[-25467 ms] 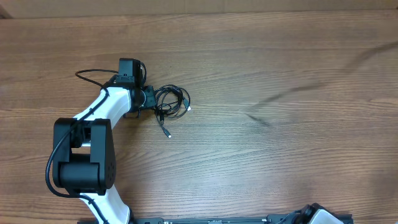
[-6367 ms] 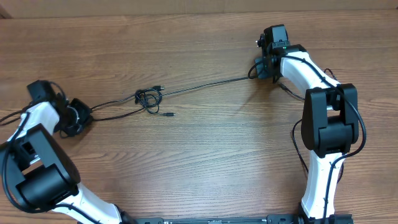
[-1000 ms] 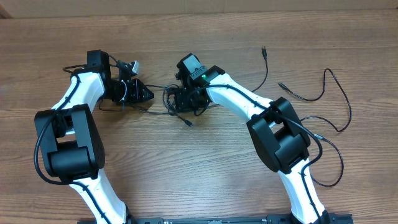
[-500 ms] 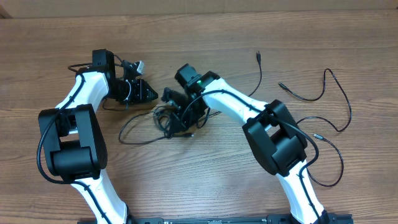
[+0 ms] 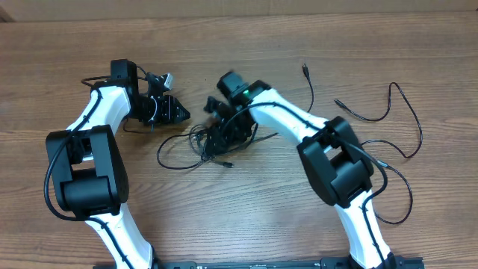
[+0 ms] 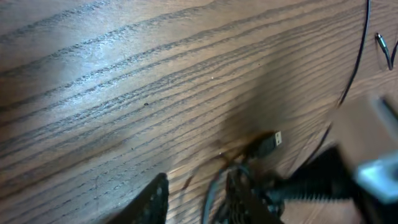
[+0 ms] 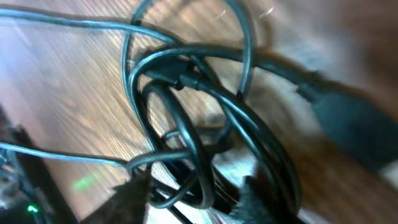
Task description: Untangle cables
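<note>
Looking down from overhead, you are loosening the cables (image 5: 196, 143) at mid-table, with the right gripper (image 5: 224, 133) on them. At the left wrist, the left gripper (image 6: 198, 182) is standing open with one cord passing between its fingers. At the right wrist, the fingers (image 7: 134, 199) are open around the knot. The next move is likely calling for gentle pulling apart.

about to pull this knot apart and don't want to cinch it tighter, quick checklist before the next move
1. Right tool at the knotted bundle: ok, its fingers straddle the coil.
2. Right tool actually clamped on a strand: not ok, it is open.
3. Left tool holding a strand to pull against: not ok, it is open with nothing clamped.
4. Free end for the left tool to take: ok, a plug lies just ahead of its fingers.
5. Knot slack enough to pull: not ok, the loops cross tightly in the right wrist view.
6. Loose cable away from the bundle: ok, it lies apart on the right.
</note>
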